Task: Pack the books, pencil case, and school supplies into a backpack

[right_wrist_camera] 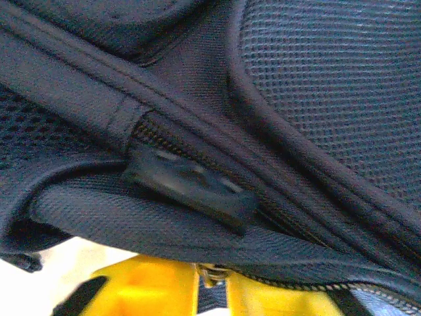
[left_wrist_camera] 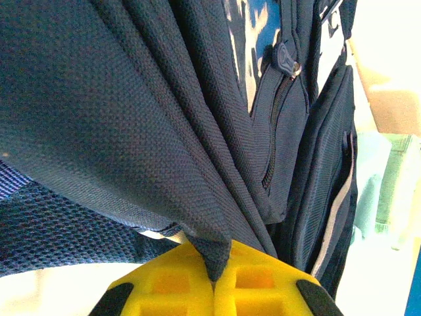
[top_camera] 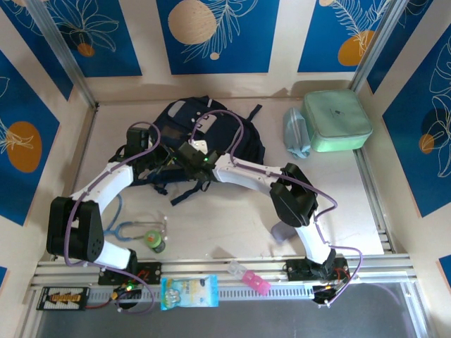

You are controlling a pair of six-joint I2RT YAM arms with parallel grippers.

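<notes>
Navy-blue backpack (top_camera: pixel 250 144) lies toward the far side of the surface (top_camera: pixel 232 225), a little left of centre, with both arms reaching in over its near edge. Seen from the left wrist, the left fingers (left_wrist_camera: pixel 171 283) are pressed together on a fold of the bag's woven fabric, which rises from the pinch in taut pleats. A zipper pull (left_wrist_camera: pixel 284 59) and pale trim lines show further up the bag. Seen from the right wrist, the right fingers (right_wrist_camera: pixel 151 289) are drawn almost together beneath a zipper seam. A narrow dark tab and a small metallic piece sit in the slim gap between them, so they look to be nipping part of the bag, with a black plastic slider (right_wrist_camera: pixel 191 187) just above on the seam. In the top view a mint-green case (top_camera: pixel 337 121) rests at the far right, well apart from the bag, with a pale blue item (top_camera: pixel 296 132) touching its left side. Near the left arm's base lie a blue tube (top_camera: pixel 130 227) and a small green round thing (top_camera: pixel 155 241). A pink item (top_camera: pixel 255 282) and a light blue packet (top_camera: pixel 189 292) sit on the front rail.
</notes>
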